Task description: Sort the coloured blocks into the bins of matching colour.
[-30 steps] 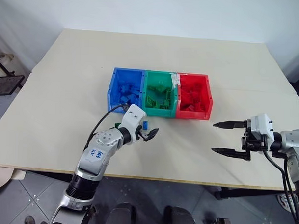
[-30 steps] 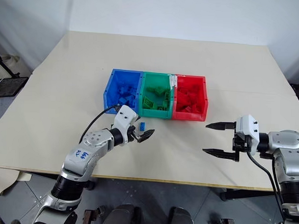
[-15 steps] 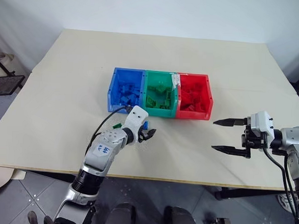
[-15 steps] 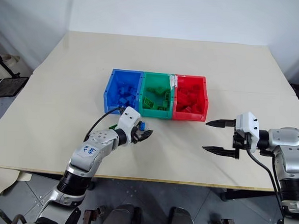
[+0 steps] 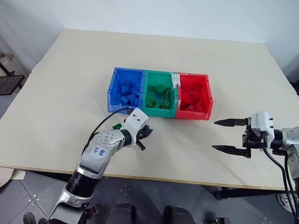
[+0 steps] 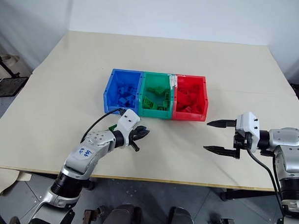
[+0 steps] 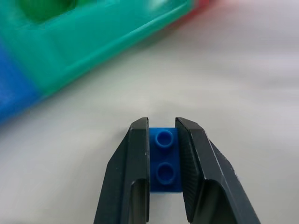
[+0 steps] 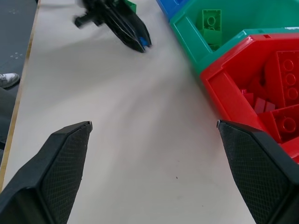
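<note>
Left hand (image 7: 162, 140) clenched on a blue block (image 7: 164, 158), just above the tabletop (image 5: 67, 79) in front of the bins. Blue bin (image 5: 122, 89) lies just ahead, slightly left. Right hand (image 5: 230, 136) wide open, empty, well off right.

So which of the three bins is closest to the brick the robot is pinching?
The green bin, the middle one. The left tool is shut on a blue brick just in front of its near wall; the blue bin it belongs in sits beside that.
</note>
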Motion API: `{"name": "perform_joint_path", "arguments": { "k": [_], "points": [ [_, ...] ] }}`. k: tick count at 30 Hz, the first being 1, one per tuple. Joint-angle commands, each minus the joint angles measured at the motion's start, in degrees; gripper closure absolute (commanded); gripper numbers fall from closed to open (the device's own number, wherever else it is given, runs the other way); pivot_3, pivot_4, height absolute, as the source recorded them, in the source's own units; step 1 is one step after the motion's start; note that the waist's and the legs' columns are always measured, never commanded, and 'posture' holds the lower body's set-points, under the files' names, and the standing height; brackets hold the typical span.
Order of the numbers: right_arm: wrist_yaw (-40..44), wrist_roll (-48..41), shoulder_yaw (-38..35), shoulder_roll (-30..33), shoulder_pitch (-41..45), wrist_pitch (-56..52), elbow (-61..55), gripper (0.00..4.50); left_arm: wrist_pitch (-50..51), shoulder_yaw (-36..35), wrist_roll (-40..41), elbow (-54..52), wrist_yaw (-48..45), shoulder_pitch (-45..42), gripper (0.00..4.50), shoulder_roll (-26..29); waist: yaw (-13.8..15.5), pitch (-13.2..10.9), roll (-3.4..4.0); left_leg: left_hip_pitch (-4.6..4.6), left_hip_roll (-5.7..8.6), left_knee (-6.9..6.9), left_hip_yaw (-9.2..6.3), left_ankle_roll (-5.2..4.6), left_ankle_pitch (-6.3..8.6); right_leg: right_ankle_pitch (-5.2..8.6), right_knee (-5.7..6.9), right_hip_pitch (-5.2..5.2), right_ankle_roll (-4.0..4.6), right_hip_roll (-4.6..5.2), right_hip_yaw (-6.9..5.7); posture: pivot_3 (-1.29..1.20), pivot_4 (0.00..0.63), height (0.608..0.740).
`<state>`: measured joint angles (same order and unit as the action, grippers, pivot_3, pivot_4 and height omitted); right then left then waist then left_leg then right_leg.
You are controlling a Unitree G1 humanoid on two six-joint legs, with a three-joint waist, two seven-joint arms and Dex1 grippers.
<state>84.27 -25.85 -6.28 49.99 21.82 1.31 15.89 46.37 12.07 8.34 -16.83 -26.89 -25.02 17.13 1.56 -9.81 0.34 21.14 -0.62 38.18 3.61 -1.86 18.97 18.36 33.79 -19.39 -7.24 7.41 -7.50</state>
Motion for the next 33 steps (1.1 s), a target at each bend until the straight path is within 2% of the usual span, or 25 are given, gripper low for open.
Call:
{"name": "perform_joint_path", "arguments": {
  "k": [1, 6, 9, 17, 19, 30, 33],
  "points": [
    [0.3, -0.4, -2.0, 0.5, 0.5, 0.9, -0.4, 0.00, -0.5, -4.0, 2.8, -4.8, -1.0, -0.9, 4.02, 0.9, -0.1, 0.0, 0.00, -0.02, 0.00, -0.01, 0.00, 0.00, 0.00, 0.00, 0.00, 0.02, 0.00, 0.00, 0.01, 0.00, 0.150, 0.740],
    [0.2, -0.5, -2.1, 0.4, 0.2, 1.0, -0.5, 0.00, -1.5, -10.8, 6.0, -4.9, 0.3, -5.0, 4.02, 0.1, 0.0, 0.0, 0.00, 0.00, 0.00, 0.00, 0.01, 0.00, 0.00, 0.00, 0.00, 0.01, 0.00, -0.02, -0.03, 0.00, 0.150, 0.740],
    [0.0, -0.4, -2.1, 0.1, 0.2, 1.0, -0.7, 0.00, -3.6, -14.9, 5.8, -0.6, 2.2, -9.8, 4.02, 0.8, 0.1, 0.0, -0.01, 0.03, 0.01, 0.03, -0.03, 0.00, 0.00, 0.00, 0.00, 0.01, 0.00, -0.01, -0.06, 0.00, 0.150, 0.740],
    [-0.7, -0.2, -2.0, -0.4, 0.2, 1.1, -1.0, 0.00, -9.4, -15.6, 0.9, 13.4, 5.1, -14.7, 4.02, 5.0, 0.0, 0.0, -0.02, -0.03, 0.00, -0.02, 0.08, 0.01, -0.01, 0.00, 0.06, -0.06, 0.00, -0.12, -0.24, 0.00, 0.150, 0.740],
    [-1.0, -0.4, -2.5, -0.3, -0.5, 1.0, -1.4, 0.00, -8.3, -15.9, 0.6, 14.2, 5.8, -15.1, 3.30, 5.5, 0.0, 0.0, -0.03, -0.02, -0.01, -0.02, 0.07, 0.01, -0.01, 0.00, 0.07, -0.07, -0.01, -0.11, -0.23, 0.00, 0.150, 0.740],
    [-1.6, -0.2, -2.1, -0.7, 0.1, 1.2, -0.7, 0.00, -9.0, -15.6, 0.5, 14.7, 5.3, -15.6, 0.02, 6.6, 0.0, 0.0, -0.03, -0.01, 0.02, 0.00, 0.05, 0.01, -0.01, -0.01, 0.07, -0.06, -0.03, -0.10, -0.20, 0.00, 0.150, 0.740],
    [-1.3, 0.0, -1.8, -0.9, 0.8, 1.3, -0.1, 0.00, -9.4, -15.5, 0.8, 13.7, 4.0, -14.9, 0.02, 7.2, -0.1, 0.0, -0.04, -0.01, 0.01, 0.00, 0.06, 0.01, -0.01, -0.01, 0.08, -0.07, -0.03, -0.11, -0.21, 0.00, 0.150, 0.740]
  ]
}}
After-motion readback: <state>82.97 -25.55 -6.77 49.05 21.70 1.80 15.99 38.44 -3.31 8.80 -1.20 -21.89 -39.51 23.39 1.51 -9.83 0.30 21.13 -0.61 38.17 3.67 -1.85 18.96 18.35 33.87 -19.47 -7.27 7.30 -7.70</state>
